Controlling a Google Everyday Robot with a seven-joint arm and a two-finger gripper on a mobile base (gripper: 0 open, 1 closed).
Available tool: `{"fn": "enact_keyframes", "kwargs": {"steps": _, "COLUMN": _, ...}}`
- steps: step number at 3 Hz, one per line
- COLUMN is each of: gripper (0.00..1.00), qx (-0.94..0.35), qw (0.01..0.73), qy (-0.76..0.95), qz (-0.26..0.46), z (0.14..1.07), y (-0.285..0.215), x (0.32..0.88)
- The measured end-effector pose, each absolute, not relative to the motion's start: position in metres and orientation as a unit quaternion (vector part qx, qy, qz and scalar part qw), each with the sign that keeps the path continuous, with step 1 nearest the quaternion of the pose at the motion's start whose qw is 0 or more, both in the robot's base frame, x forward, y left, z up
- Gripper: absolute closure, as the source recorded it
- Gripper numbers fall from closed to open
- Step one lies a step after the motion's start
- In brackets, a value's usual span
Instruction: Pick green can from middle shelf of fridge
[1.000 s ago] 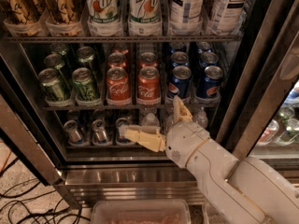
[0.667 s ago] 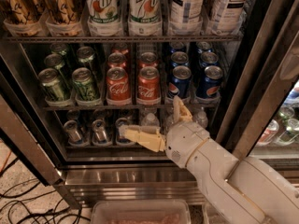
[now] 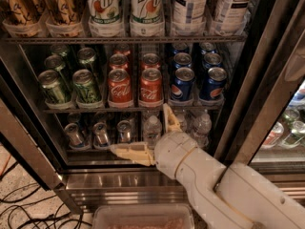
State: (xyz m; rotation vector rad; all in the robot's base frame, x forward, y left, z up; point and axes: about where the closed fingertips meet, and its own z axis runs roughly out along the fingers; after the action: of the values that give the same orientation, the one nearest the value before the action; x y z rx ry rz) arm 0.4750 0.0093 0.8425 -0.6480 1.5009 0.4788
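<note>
The fridge [image 3: 119, 180] stands open in front of me, steel-framed with a dark interior. Its middle shelf [image 3: 133, 109] is a wire rack with clear lane trays. Green cans fill the two left lanes. The front ones are a can at the far left [image 3: 54, 87] and one beside it [image 3: 86, 86], with more behind them. My gripper [image 3: 139, 128] is open and empty. It hangs below the shelf's front edge, under the red cans and to the right of the green cans. One cream finger [image 3: 128, 151] points left and the other [image 3: 170, 119] points up.
Red Coca-Cola cans [image 3: 120, 86] and blue Pepsi cans [image 3: 182, 84] share the middle shelf. 7up cans [image 3: 102, 8] stand above; small cans [image 3: 101, 133] and water bottles [image 3: 151, 130] stand below. A clear bin [image 3: 143, 218] sits at the bottom, cables [image 3: 28, 213] lie on the floor at left, and a door frame [image 3: 262, 80] is at right.
My gripper and wrist have shifted left and slightly down below the middle shelf. The fingers stay open and the cans have not moved.
</note>
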Motion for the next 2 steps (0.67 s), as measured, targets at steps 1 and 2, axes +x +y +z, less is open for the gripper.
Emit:
{"fn": "enact_keyframes", "kwargs": {"steps": 1, "gripper": 0.00, "qx": -0.308, "qw": 0.656, "qy": 0.661, "qz": 0.193, "z": 0.818, "y": 0.025, "x": 0.463}}
{"fn": "enact_keyframes", "kwargs": {"steps": 2, "gripper": 0.00, "qx": -0.317, "qw": 0.652, "qy": 0.659, "qz": 0.199, "z": 0.795, "y": 0.056, "x": 0.454}}
